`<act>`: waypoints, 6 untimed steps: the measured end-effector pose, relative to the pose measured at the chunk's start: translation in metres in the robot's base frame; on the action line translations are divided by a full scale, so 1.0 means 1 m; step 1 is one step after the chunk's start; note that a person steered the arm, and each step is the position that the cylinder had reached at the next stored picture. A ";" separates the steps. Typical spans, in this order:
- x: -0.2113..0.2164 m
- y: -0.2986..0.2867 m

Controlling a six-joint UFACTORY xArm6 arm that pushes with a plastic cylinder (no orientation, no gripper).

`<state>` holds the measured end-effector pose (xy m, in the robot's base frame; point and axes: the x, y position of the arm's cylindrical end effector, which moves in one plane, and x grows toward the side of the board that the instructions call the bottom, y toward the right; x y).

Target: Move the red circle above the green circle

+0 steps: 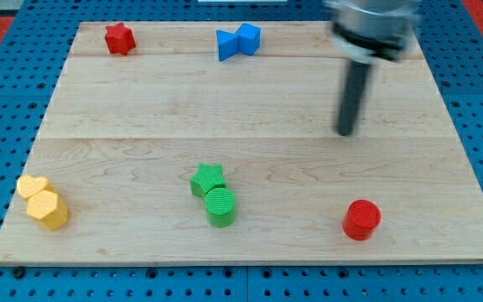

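the red circle [361, 219] sits near the board's bottom edge, well to the view's right of the green circle [220, 206], which touches the green star [209, 179] above it. my tip [345, 132], a bare rod with nothing to grip, hangs well above the red circle, almost straight up the view. bare wood lies between the two circles.

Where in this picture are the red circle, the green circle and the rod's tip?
red circle [361, 217]: camera view, middle of its top face.
green circle [220, 204]: camera view, middle of its ribbed top.
my tip [345, 132]: camera view, very end of the rod.
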<state>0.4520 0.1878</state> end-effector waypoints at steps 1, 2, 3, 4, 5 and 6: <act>0.098 0.072; 0.151 0.047; 0.136 -0.026; 0.096 -0.121; 0.066 -0.181; 0.104 -0.146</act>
